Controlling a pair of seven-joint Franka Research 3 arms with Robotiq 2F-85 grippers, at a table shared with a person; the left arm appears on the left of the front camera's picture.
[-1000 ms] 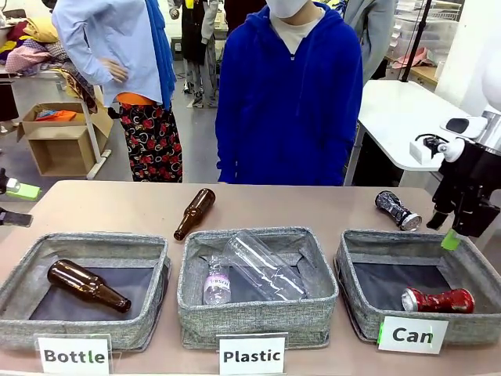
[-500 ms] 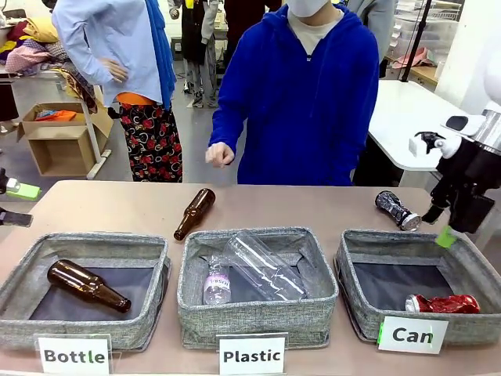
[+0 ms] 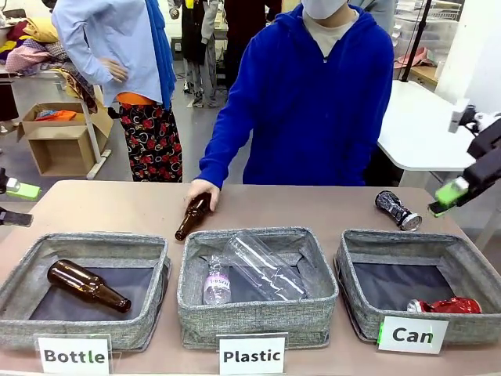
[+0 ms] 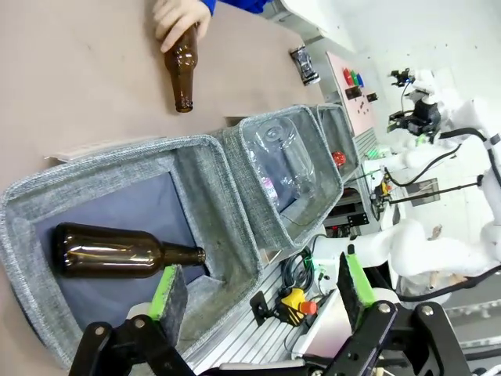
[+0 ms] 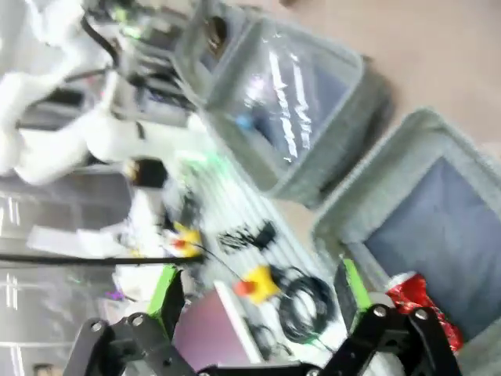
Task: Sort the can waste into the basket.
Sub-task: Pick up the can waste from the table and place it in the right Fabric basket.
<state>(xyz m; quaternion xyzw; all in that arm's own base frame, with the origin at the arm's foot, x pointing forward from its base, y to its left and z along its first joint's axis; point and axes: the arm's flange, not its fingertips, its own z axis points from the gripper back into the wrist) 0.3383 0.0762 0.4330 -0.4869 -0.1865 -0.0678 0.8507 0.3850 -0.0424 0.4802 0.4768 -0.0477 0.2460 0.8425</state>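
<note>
A crushed red can (image 3: 446, 305) lies at the front right of the grey basket (image 3: 362, 262) labelled "Can". The right wrist view shows this red can (image 5: 419, 301) on the basket's (image 5: 415, 125) dark floor. A dark can (image 3: 398, 210) with a shiny end lies on the table just behind the basket. My right gripper (image 3: 454, 196) hangs open and empty above the basket's back right corner, apart from both cans. At the table's left edge my left gripper (image 3: 17, 204) stands open, and its fingers (image 4: 168, 291) hold nothing.
The "Plastic" bin (image 3: 194, 270) holds clear bottles and the "Bottle" bin (image 3: 23, 266) holds one brown bottle (image 3: 86, 285). A person in a blue hoodie rests a hand (image 3: 202, 190) on another brown bottle (image 3: 193, 214) on the table behind the middle bin.
My right gripper has lifted up, away from the basket. The red can has settled toward the front right. The person has reached down to the brown bottle on the table.
</note>
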